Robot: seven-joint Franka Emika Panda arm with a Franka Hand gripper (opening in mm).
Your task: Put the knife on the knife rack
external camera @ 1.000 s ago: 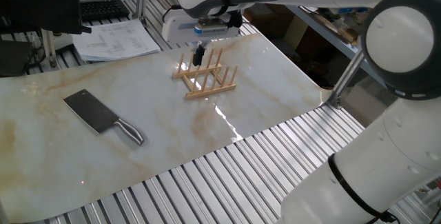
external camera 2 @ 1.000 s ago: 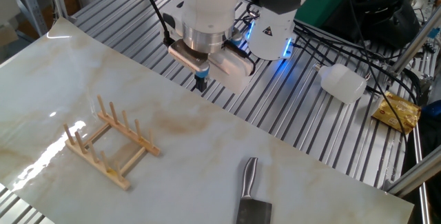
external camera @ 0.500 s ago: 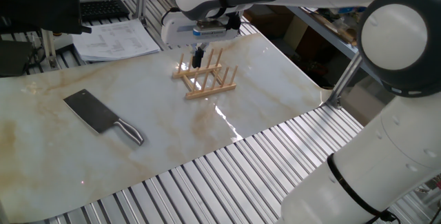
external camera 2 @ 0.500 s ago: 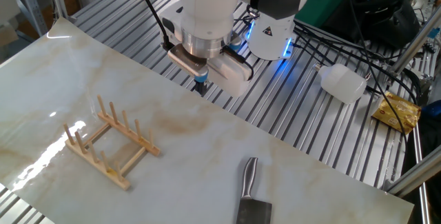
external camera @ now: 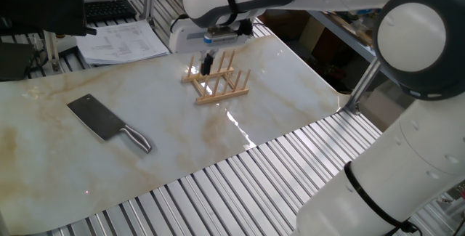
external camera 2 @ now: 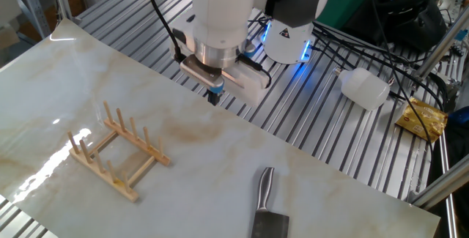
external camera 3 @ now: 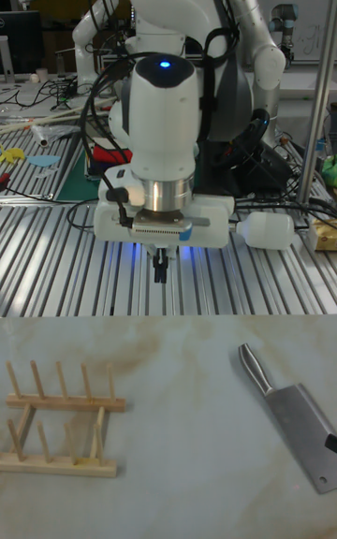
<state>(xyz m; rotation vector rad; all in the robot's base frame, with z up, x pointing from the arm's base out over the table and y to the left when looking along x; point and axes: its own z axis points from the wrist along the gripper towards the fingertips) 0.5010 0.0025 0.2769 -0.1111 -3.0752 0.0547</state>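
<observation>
The knife (external camera: 109, 124) lies flat on the marble tabletop, its dark blade to the left and its silver handle (external camera: 136, 140) toward the front; it also shows in the other fixed view (external camera 2: 267, 194) and the tall view (external camera 3: 290, 411). The light-wood knife rack (external camera: 216, 83) stands upright apart from it, with nothing on its pegs (external camera 2: 117, 154) (external camera 3: 61, 417). My gripper (external camera: 207, 63) (external camera 2: 214, 95) hangs above the marble's near edge in front of the rack (external camera 3: 161, 269). Its fingers are shut together with nothing between them, well away from the knife.
Papers (external camera: 120, 41) and a keyboard (external camera: 109, 9) lie beyond the marble sheet on the slatted metal table. A white plastic bottle (external camera 2: 364, 88) and a gold packet (external camera 2: 423, 119) lie on the slats near the robot base.
The gripper has come down slightly and its wrist has turned a little. Knife and rack have not moved.
</observation>
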